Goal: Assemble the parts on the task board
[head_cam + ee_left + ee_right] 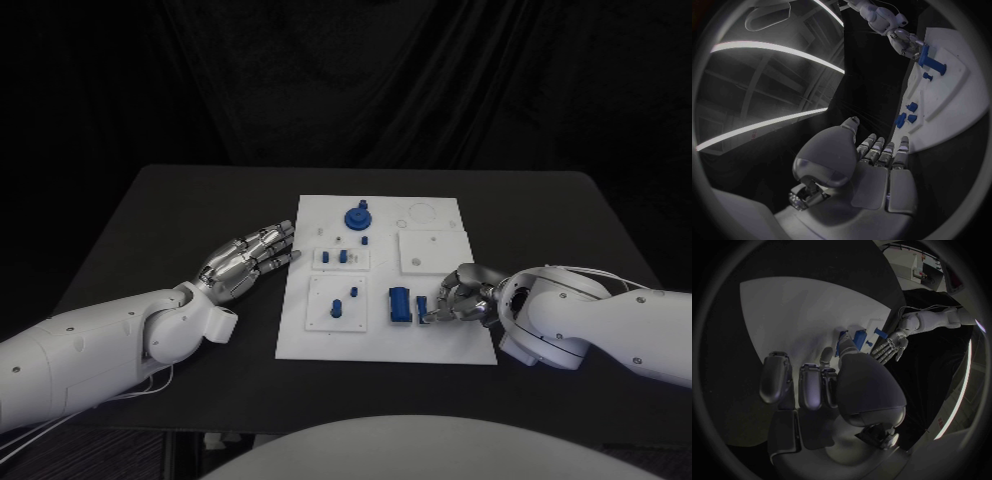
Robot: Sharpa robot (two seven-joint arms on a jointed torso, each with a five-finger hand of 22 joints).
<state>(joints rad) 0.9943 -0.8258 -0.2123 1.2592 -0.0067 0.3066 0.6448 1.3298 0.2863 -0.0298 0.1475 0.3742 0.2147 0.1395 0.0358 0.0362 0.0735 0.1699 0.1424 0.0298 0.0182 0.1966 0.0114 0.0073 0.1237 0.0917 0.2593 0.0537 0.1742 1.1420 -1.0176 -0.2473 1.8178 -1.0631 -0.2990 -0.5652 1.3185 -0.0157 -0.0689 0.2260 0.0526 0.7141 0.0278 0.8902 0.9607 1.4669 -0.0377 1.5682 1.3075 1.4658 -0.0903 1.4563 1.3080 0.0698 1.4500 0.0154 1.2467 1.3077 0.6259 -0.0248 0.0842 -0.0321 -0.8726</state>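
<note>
My left hand [248,256] hovers above the black tabletop [159,215] just left of the task board [447,345], fingers stretched out flat and a little apart, holding nothing; the fingertips [283,235] reach almost to the board's left edge. On the white board, near the far edge, stands a round blue part [356,217]. Below it a raised tile carries small blue pieces [335,257]. Nearer to me, another tile has a small upright blue peg [336,306], and to its right lies a larger blue block [397,305]. My right hand [459,297] sits over the board's near right corner, fingers curled inward around a small blue part [423,307] beside the block; whether it truly grips that part I cannot tell.
</note>
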